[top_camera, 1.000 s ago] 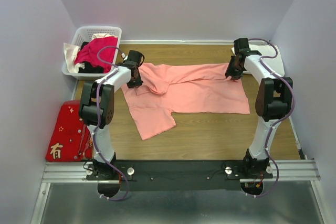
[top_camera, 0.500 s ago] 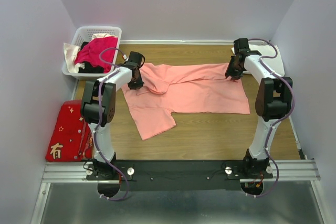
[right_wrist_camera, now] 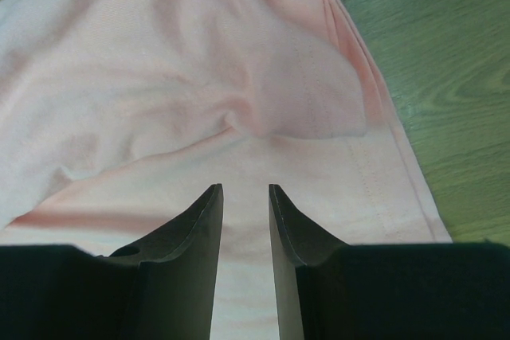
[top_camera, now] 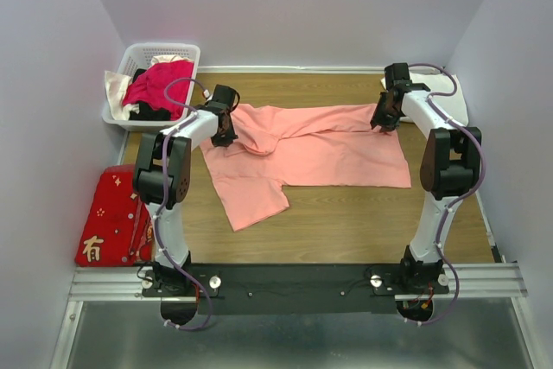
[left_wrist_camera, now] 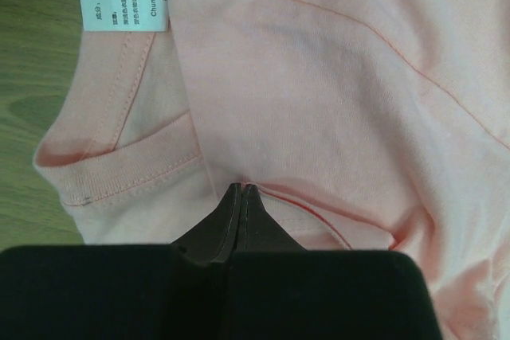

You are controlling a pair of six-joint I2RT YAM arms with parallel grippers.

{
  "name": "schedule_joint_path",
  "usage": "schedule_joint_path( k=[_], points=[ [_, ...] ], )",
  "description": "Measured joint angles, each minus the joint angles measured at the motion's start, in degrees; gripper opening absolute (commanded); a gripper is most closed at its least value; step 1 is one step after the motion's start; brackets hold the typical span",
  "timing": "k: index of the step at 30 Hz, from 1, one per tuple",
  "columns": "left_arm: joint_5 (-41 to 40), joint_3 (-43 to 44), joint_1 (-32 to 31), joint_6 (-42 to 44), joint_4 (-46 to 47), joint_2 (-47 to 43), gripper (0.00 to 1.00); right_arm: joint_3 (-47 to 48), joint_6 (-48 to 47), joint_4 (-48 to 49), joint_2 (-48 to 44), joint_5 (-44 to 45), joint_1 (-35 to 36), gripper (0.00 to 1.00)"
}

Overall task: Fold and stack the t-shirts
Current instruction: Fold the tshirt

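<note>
Barely moved: left gripper (left_wrist_camera: 241, 189) seemingly pinches pink tee (top_camera: 333, 151), right gripper (right_wrist_camera: 245, 190) parted; basket (top_camera: 166, 47) nearby.

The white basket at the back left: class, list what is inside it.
The basket holds a crumpled magenta garment, a black item and a cream cloth draped over its rim. Anything beneath them is covered.

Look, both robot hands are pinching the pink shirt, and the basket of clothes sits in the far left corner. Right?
Not quite. Only the left gripper is shut on the pink shirt, beside its collar. The right gripper hovers over the shirt with its fingers apart, gripping nothing, as the right wrist view shows. The basket of clothes is indeed in the far left corner.
</note>
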Motion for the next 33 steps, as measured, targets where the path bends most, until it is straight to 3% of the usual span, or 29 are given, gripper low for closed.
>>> schedule_joint_path(
  k=[6,13,18,33],
  points=[
    [-2.99,0.09,0.0,-0.22,-3.23,-1.88,0.0,-0.15,1.31,0.04,-0.07,3.1,0.0,0.38],
    [-8.72,3.26,0.52,-0.63,-7.78,-11.87,0.0,-2.19,2.25,0.24,-0.33,8.07,-0.04,0.39],
    [-10.73,6.27,1.79,-0.59,-7.78,-17.14,0.0,-2.36,2.56,0.24,-0.33,9.25,-0.07,0.45],
    [-11.06,5.64,3.28,0.24,-9.38,-17.4,0.0,2.05,2.75,0.72,3.5,9.75,-0.33,0.47]
  ],
)
